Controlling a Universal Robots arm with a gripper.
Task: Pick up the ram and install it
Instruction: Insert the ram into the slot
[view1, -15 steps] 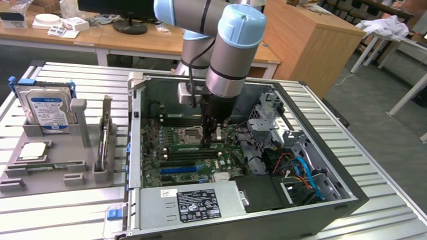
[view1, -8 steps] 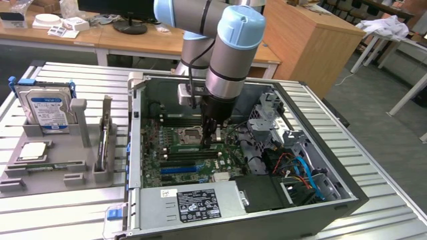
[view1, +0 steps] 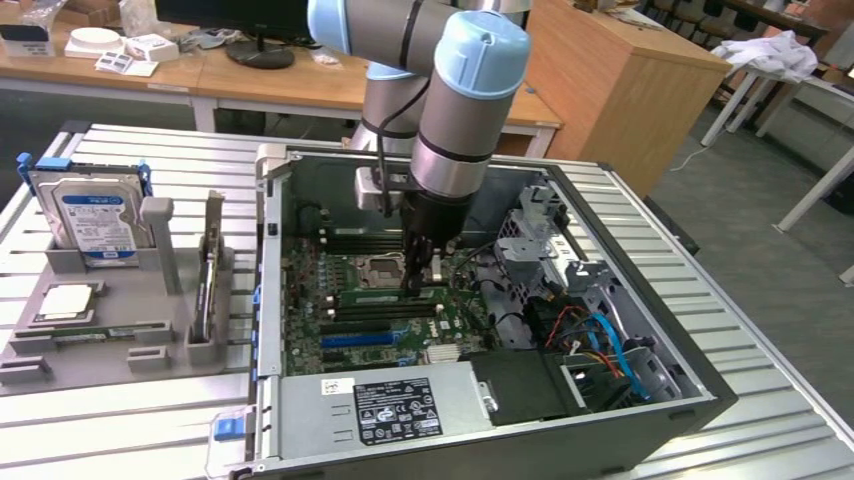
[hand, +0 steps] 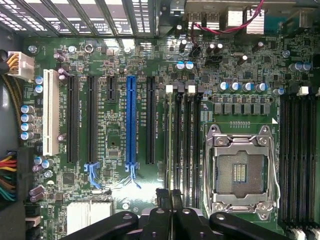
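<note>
The gripper (hand: 170, 199) is seen low inside the case, fingers closed on the ram (view1: 387, 296), which is held edge-on directly beneath it. The stick's long axis is lined up along the black memory slots (hand: 189, 145), over the one farthest from the processor socket (hand: 242, 172). Whether it is seated cannot be told.

Open computer case (view1: 601, 447) beside grey holder (view1: 120, 310) with upright hard drive (view1: 96, 220)

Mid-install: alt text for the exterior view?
The arm's hand reaches down into the open computer case, holding the green ram at the memory slots beside the empty processor socket. A hard drive stands at the exterior view's left.
</note>
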